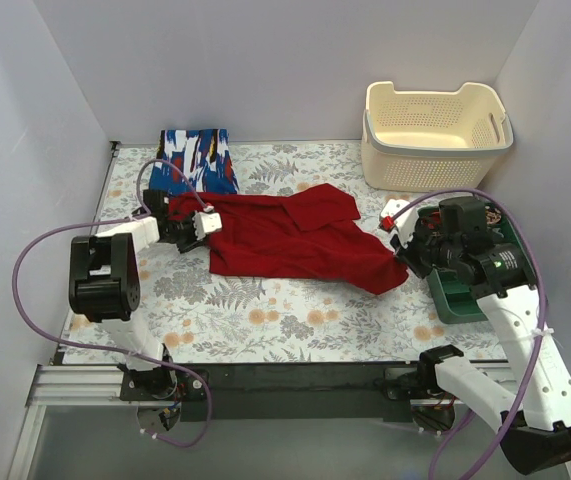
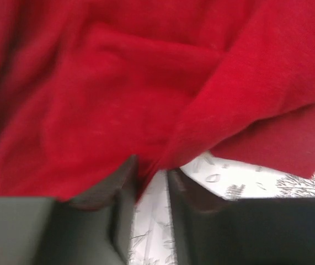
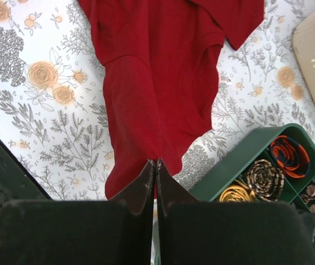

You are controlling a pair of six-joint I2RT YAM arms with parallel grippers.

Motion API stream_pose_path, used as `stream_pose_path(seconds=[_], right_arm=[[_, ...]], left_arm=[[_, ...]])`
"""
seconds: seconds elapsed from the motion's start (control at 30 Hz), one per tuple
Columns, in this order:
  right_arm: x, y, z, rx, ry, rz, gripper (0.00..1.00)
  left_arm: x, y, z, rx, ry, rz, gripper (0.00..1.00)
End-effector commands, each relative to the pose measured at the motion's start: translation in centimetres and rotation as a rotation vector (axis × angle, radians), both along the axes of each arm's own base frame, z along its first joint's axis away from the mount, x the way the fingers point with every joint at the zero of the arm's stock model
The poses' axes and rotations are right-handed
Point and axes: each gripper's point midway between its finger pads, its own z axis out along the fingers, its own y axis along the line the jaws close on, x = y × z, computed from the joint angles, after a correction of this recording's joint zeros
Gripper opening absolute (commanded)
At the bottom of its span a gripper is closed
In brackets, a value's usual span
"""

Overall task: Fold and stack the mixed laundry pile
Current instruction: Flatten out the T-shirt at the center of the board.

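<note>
The plain deep red garment [image 1: 290, 238] lies spread out across the middle of the floral cloth. Its left edge is at my left gripper [image 1: 197, 226]. In the left wrist view that gripper [image 2: 151, 168] has its jaws apart, with tablecloth showing in the gap and the red garment [image 2: 118, 99] draped over the left fingertip [image 2: 125, 175]. My right gripper [image 1: 405, 258] is shut on the garment's right corner; in the right wrist view its fingertips [image 3: 156, 162] pinch the red hem [image 3: 146, 110]. The blue printed garment [image 1: 197, 160] lies folded at the back left.
A cream perforated basket [image 1: 435, 135] stands at the back right. A green tray [image 1: 457, 298] with coiled items [image 3: 288, 154] sits right beside my right gripper. White walls close in the left, back and right sides.
</note>
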Motion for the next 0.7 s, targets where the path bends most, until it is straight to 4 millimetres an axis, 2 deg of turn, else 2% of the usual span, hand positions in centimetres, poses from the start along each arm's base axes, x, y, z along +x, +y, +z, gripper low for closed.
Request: stream_pose_path(seconds=[0.0, 0.03, 0.1, 0.13, 0.17, 0.2, 0.23, 0.27, 0.3, 0.37, 0.4, 0.47, 0.5, 0.57, 0.67], right_arm=[[1.1, -0.3, 2.6, 0.014, -0.064, -0.042, 0.01], [1.2, -0.2, 3.2, 0.019, -0.078, -0.043, 0.01], [1.2, -0.5, 3.9, 0.019, -0.096, -0.057, 0.01], [1.1, -1.0, 4.3, 0.005, -0.114, -0.074, 0.01], [0.4, -1.4, 4.9, -0.004, -0.137, -0.073, 0.01], [0.0, -1.9, 5.2, -0.025, -0.158, -0.067, 0.01], [-0.4, -2.5, 5.3, -0.048, -0.169, -0.080, 0.01], [-1.7, -3.1, 5.0, -0.061, -0.167, -0.081, 0.01], [-2.3, -3.4, 4.6, -0.077, -0.164, -0.074, 0.01], [-3.9, -4.1, 3.5, -0.098, -0.151, -0.076, 0.01], [-4.2, -4.4, 2.2, -0.117, -0.126, -0.071, 0.01], [-4.8, -4.6, 1.6, -0.121, -0.132, -0.062, 0.01], [-4.9, -4.6, 0.9, -0.128, -0.117, -0.059, 0.01], [-4.8, -4.6, 0.4, -0.134, -0.104, -0.057, 0.01], [-4.5, -3.8, -0.1, -0.113, -0.079, -0.027, 0.01]], left_arm=[[-0.7, 0.4, -0.3, 0.090, 0.011, -0.070, 0.14], [-0.5, 0.9, -0.1, 0.105, 0.009, -0.047, 0.05], [0.2, 2.1, 1.6, 0.096, -0.004, 0.022, 0.00], [0.7, 3.9, 4.0, 0.078, -0.056, 0.080, 0.00], [0.5, 4.9, 5.8, 0.066, -0.091, 0.094, 0.00], [0.1, 7.0, 7.6, 0.025, -0.138, 0.129, 0.00], [-0.4, 8.1, 9.2, 0.019, -0.186, 0.139, 0.00], [-1.3, 8.9, 12.3, 0.042, -0.294, 0.122, 0.00], [-2.3, 10.6, 12.9, 0.033, -0.325, 0.155, 0.00], [-4.1, 11.4, 15.0, 0.068, -0.402, 0.150, 0.00], [-4.9, 12.4, 14.9, 0.085, -0.420, 0.161, 0.00], [-5.4, 12.7, 15.6, 0.088, -0.469, 0.172, 0.00], [-5.7, 12.8, 14.8, 0.078, -0.454, 0.194, 0.00], [-5.2, 13.5, 14.6, 0.094, -0.472, 0.219, 0.00], [-4.6, 13.9, 13.0, 0.065, -0.415, 0.238, 0.00]])
